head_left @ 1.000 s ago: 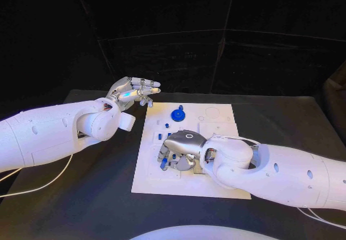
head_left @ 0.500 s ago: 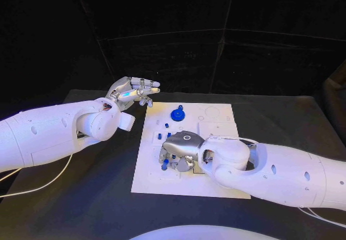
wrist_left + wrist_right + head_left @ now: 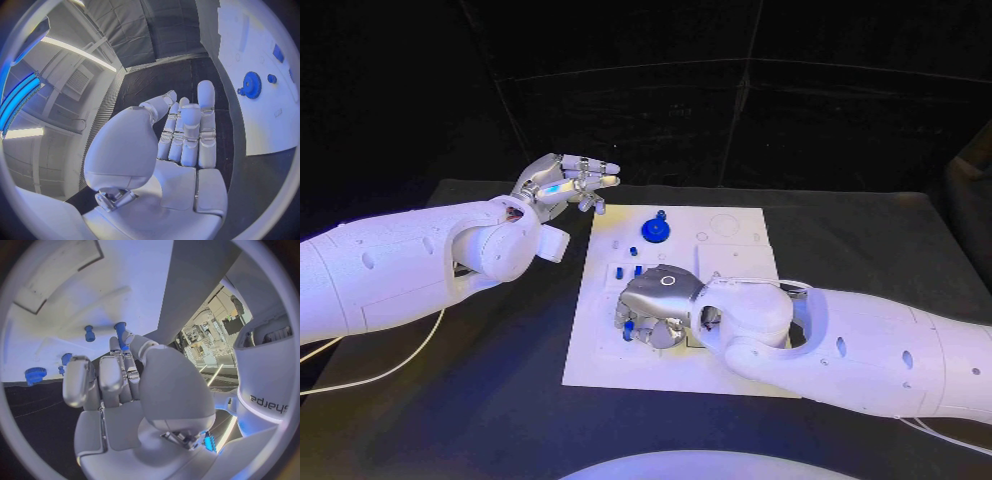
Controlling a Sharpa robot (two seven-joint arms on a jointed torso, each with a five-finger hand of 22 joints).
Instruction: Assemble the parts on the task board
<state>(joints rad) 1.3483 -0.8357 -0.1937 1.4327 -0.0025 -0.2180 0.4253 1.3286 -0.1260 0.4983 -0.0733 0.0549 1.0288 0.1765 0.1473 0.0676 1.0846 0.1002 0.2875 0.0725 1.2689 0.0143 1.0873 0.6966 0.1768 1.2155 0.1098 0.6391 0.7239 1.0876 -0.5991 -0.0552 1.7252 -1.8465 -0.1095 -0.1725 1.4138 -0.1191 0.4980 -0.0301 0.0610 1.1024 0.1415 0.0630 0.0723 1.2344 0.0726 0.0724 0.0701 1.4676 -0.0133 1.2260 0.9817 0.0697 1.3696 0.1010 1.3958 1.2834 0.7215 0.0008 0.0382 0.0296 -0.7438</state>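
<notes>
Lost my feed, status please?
Left hand empty, off the task board. Right hand low over blue parts; grip unclear.

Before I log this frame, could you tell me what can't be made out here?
- Head view: the right hand covers the parts beneath it on the board; whether it grips one is unclear.
- Right wrist view: the fingers hide the tip contact by a blue peg.
- Head view: the gear teeth are too small to read.
- Left wrist view: the board is cut off at the rim.
</notes>
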